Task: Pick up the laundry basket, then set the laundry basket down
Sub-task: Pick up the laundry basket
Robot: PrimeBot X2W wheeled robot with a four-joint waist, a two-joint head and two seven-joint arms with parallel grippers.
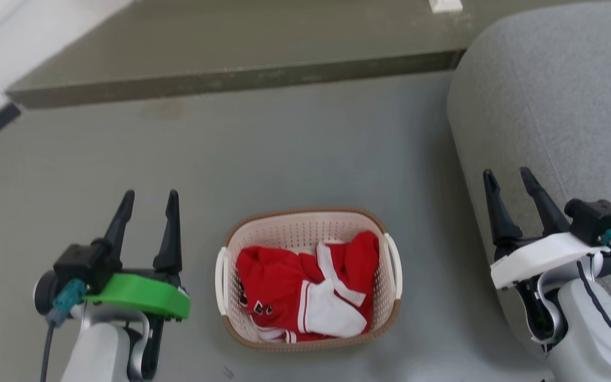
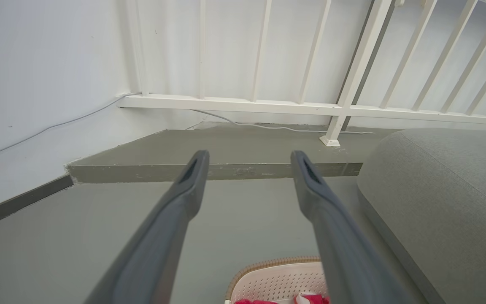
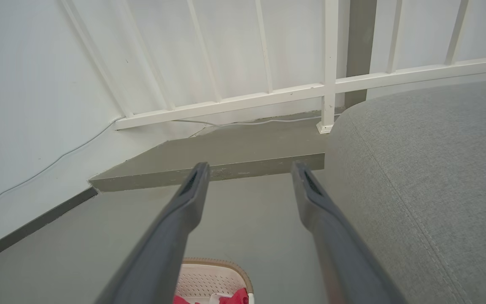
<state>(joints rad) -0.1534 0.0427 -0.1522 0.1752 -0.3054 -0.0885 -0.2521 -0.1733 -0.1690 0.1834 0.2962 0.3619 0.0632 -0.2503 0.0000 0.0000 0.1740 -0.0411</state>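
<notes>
While the laundry basket, carrying a red-and-white garment, is resting on the grey floor between our arms, we are holding the left gripper and the right gripper apart from it on either side, both with fingers spread and empty. We are judging the pick-up not yet begun: each gripper is needing to move inward and down onto the left loop handle or right loop handle, clearing the grey upholstered seat.

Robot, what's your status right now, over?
Left gripper open, empty. Right gripper open, empty. Laundry basket on floor between them, red clothes inside. Grey sofa beside right gripper.
</notes>
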